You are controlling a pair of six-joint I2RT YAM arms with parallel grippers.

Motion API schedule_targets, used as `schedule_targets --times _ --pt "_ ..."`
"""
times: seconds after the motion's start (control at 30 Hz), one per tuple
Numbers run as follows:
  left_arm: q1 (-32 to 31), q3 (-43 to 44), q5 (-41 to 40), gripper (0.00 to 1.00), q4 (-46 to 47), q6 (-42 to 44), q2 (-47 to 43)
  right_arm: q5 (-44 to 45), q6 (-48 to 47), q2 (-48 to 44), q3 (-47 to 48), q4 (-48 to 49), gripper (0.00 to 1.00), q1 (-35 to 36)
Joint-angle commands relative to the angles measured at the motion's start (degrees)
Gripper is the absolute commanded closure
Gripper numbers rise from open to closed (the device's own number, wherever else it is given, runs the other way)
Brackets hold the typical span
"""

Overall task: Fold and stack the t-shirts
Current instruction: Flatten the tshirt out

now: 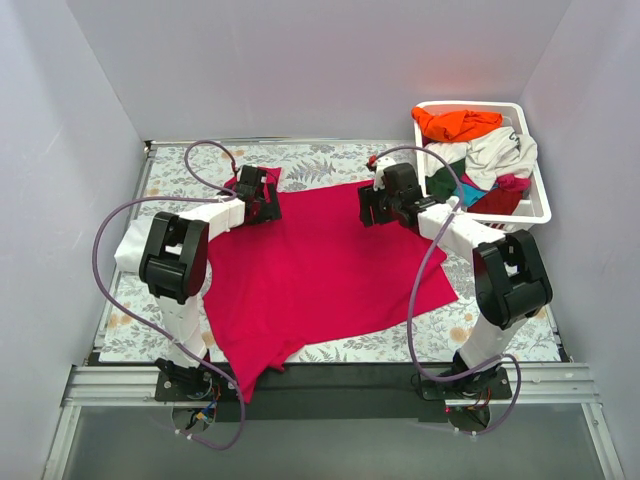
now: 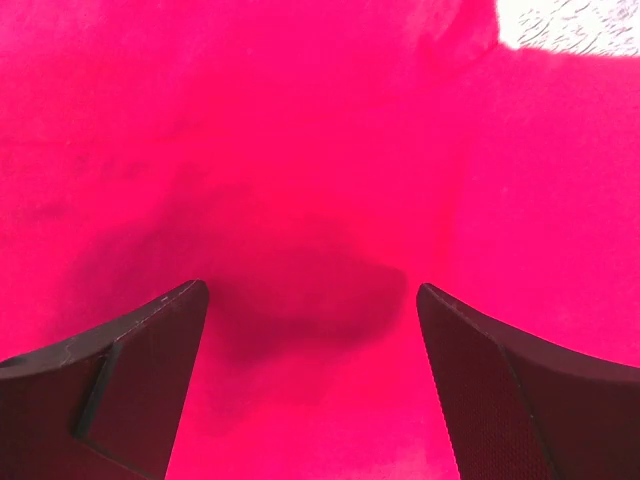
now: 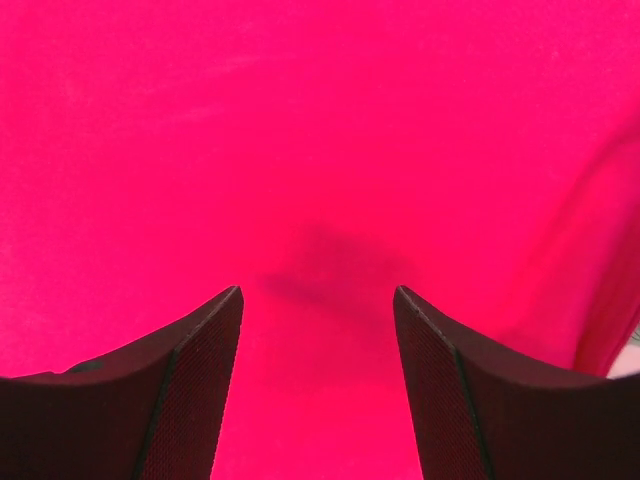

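A large crimson-pink t-shirt (image 1: 320,270) lies spread on the table, one corner hanging over the near edge. My left gripper (image 1: 262,208) is open just above its far left part; the cloth (image 2: 300,200) fills the left wrist view between the spread fingers (image 2: 150,370). My right gripper (image 1: 378,208) is open just above the shirt's far right part; the cloth (image 3: 320,150) fills the right wrist view between the fingers (image 3: 460,390). Neither holds anything. More t-shirts, orange (image 1: 455,123), white (image 1: 495,152), green and teal, are piled in the basket.
A white slotted plastic basket (image 1: 540,205) stands at the far right of the table. The leaf-patterned tablecloth (image 1: 320,160) shows beyond and beside the shirt. Grey walls close in left, back and right.
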Motion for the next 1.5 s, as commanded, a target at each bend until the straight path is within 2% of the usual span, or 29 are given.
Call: schedule_targets --times 0.0,0.23,0.47,0.73,0.9,1.07,1.3,1.47 --pt "0.25 -0.08 0.79 0.21 2.22 -0.54 -1.64 -0.24 1.44 1.97 -0.69 4.31 0.44 0.65" --pt "2.09 4.13 2.2 0.21 2.23 -0.54 5.04 -0.5 2.58 7.34 1.24 4.22 0.49 0.65" --pt "4.47 13.35 4.48 0.21 0.82 0.87 12.42 -1.11 3.02 13.31 5.98 2.12 0.52 0.65" --pt "6.14 28.45 7.12 0.21 -2.95 3.59 21.91 0.38 3.81 22.98 18.98 -5.79 0.52 0.65" --pt "7.19 34.62 8.53 0.21 -5.15 4.03 25.87 0.47 4.6 28.6 26.72 -9.31 0.52 -0.22" --pt "8.33 42.96 9.85 0.21 -8.05 3.86 30.52 -2.16 5.22 31.95 35.05 -11.67 0.51 -2.33" --pt "8.78 47.64 11.78 0.21 -8.23 4.12 33.34 -6.73 4.78 41.08 48.77 -17.13 0.49 -5.14" --pt "8.69 44.58 13.62 0.21 -5.09 4.12 31.42 -8.76 4.96 43.2 52.04 -17.57 0.49 -6.73"
